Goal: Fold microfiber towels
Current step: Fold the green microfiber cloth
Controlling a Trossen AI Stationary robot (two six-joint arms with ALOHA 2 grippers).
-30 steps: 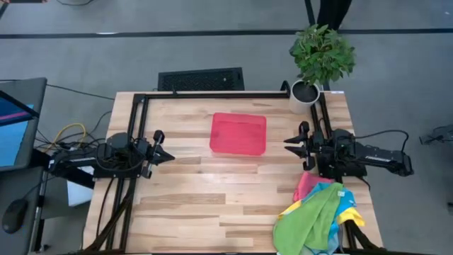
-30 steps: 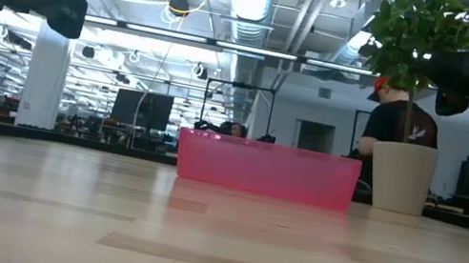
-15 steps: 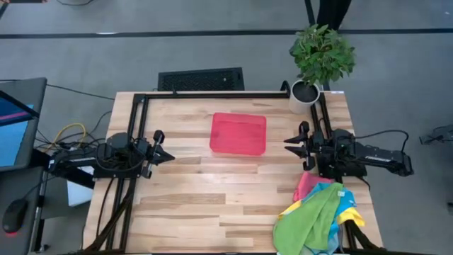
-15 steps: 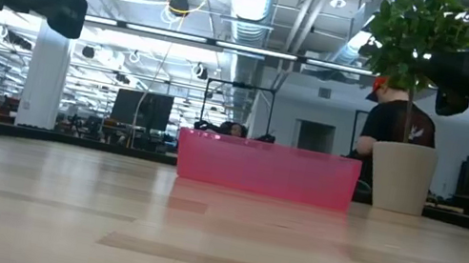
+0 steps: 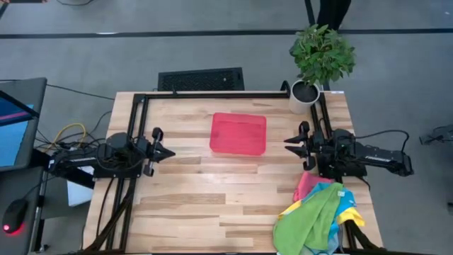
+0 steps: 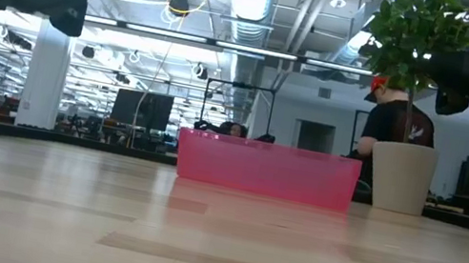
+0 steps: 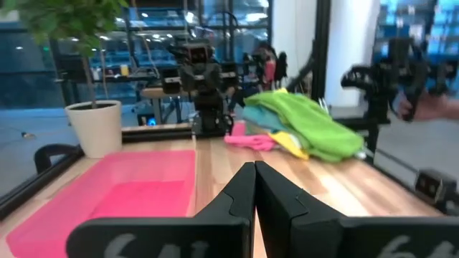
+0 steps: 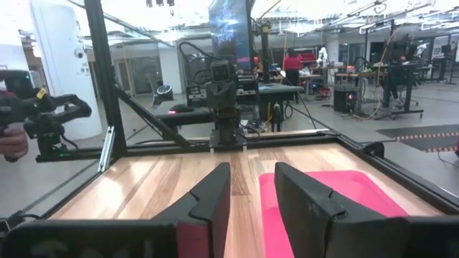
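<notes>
- Two arms sit parked at opposite edges of the wooden table (image 5: pixel 212 205), and neither is touching any cloth.
- The left end effector (image 5: pixel 164 151) hangs over its side of the table with its fingers pressed together; in its own wrist view the two dark tips (image 7: pixel 252 188) meet with no gap and nothing between them.
- The right end effector (image 5: pixel 290 144) sits across from it, fingers standing apart with a clear gap and nothing in it. Its wrist view shows bare wood and a bit of pink tray between the fingers (image 8: pixel 215 193).
- The red tray (image 5: pixel 238 133) lies between the two end effectors, a bit closer to the right one, and has nothing in it from above.
- The microfiber towels (image 5: pixel 318 212) are a crumpled heap just beside the right end effector, near that arm's base at the table's corner. Green is on top, with pink, light blue and yellow poking out underneath. They're well apart from the left end effector, all the way across the table, and none look folded.
- A potted plant (image 5: pixel 320 60) in a white pot stands at the table corner on the right end effector's other side.
- The low view has a person (image 6: pixel 396 121) in a dark shirt standing behind the plant, off the table.
</notes>
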